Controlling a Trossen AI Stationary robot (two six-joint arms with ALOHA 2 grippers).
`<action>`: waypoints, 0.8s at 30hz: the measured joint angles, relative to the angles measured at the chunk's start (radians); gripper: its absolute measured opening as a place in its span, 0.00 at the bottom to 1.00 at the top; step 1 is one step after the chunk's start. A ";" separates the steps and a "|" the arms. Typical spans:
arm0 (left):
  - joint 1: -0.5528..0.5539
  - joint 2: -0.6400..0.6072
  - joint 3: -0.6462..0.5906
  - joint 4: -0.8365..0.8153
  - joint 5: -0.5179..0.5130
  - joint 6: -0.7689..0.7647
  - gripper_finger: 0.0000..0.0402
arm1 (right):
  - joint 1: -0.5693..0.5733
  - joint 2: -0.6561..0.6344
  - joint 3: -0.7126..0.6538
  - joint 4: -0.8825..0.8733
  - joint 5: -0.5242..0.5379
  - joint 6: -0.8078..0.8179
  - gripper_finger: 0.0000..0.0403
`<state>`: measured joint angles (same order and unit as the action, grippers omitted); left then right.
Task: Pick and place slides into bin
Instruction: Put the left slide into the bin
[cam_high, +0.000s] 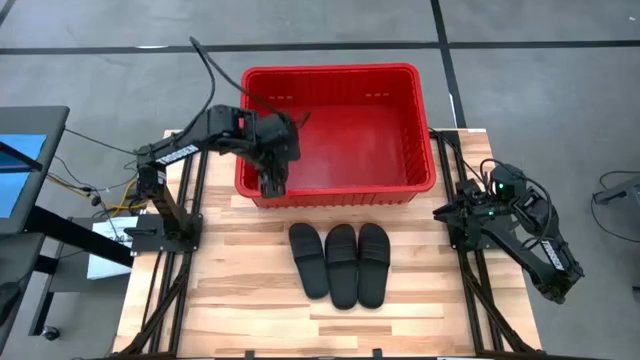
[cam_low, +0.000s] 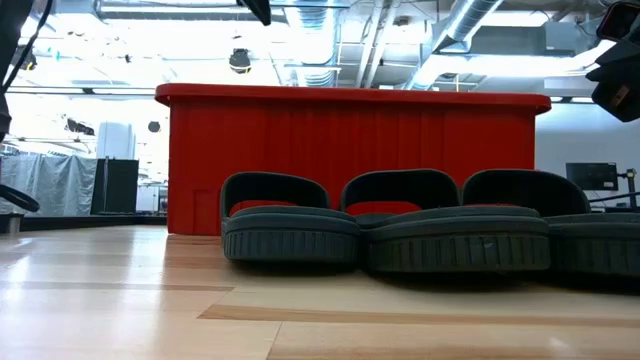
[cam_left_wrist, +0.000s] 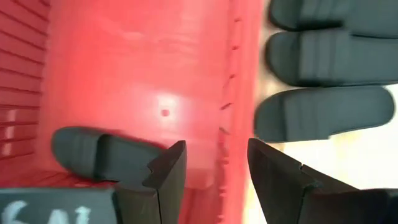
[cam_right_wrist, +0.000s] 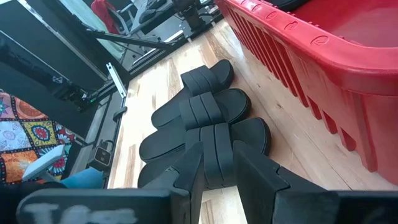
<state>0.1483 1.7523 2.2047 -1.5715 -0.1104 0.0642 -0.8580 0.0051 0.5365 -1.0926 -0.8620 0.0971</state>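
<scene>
Altogether four slides — one inside bin, three outside — left gripper released.

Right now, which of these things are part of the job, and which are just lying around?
Job:
red bin
three slides on the table
one slide in the bin
left gripper

Just around:
right gripper, waiting
blue panel
</scene>
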 joint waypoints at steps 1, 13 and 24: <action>-0.020 0.000 0.000 0.000 0.001 -0.021 0.40 | 0.000 0.000 0.000 0.000 0.000 0.000 0.19; -0.287 -0.001 -0.224 0.131 0.027 -0.226 0.40 | 0.000 0.000 0.000 0.000 0.000 0.000 0.19; -0.456 0.000 -0.513 0.469 0.045 -0.489 0.40 | 0.000 0.000 0.000 0.000 0.000 0.000 0.19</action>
<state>-0.3081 1.7523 1.6916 -1.1021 -0.0654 -0.4245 -0.8581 0.0051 0.5365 -1.0927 -0.8619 0.0973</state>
